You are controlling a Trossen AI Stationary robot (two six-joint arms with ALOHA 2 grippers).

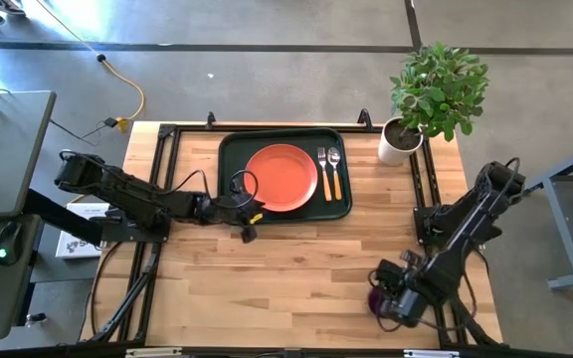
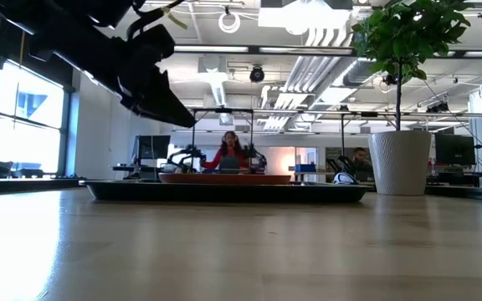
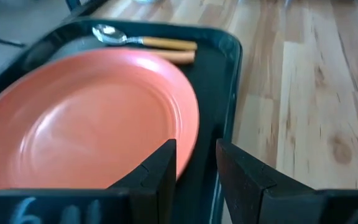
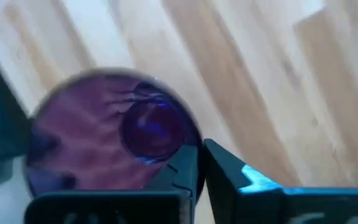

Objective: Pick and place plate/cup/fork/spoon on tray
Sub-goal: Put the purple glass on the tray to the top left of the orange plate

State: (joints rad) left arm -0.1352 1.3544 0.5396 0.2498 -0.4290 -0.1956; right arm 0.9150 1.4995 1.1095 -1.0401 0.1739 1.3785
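Lying parallel, fork (image 1: 321, 171), spoon (image 1: 334, 171), heads away

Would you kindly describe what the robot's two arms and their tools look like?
Both arms are dark, almost black, built of jointed blocky segments with black cables looping alongside. The left tool carries a small yellow mark, and its two fingers are flat, angular black blades; pale handwritten marks show on its body. The right tool has the same dark angular fingers, one edge glinting bluish.

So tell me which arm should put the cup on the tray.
Right. Its gripper is already at the cup near the table's front edge; the left gripper sits at the tray, beside the plate.
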